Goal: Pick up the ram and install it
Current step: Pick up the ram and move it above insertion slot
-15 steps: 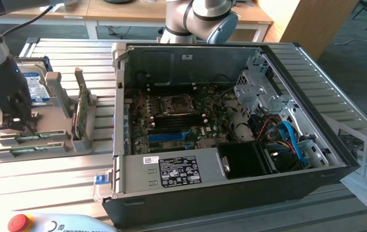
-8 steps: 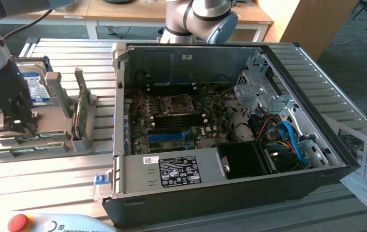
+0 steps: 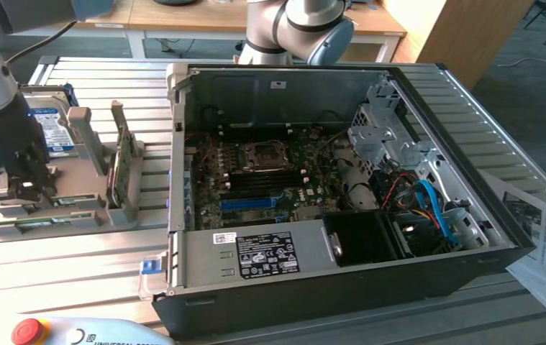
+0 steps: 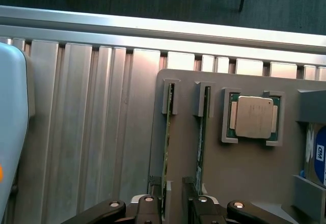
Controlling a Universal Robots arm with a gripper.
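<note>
Straddling the ram (image 4: 165, 142) at the edge of the grey holder (image 4: 244, 183) with the gripper (image 4: 173, 208) partly open; standing edge-up, stretching lengthwise across the holder, away from the gripper.

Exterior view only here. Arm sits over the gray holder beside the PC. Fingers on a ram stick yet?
Observer: Not gripped. The wrist view shows the fingers open, with one ram stick running into the gap between them.
Operator: Only one stick there?
Observer: No, a second stick stands on edge in the neighbouring slot of the holder.
Operator: Anything else close by?
Observer: A processor chip lies flat in its own pocket, beyond the second stick from the ram stick.
</note>
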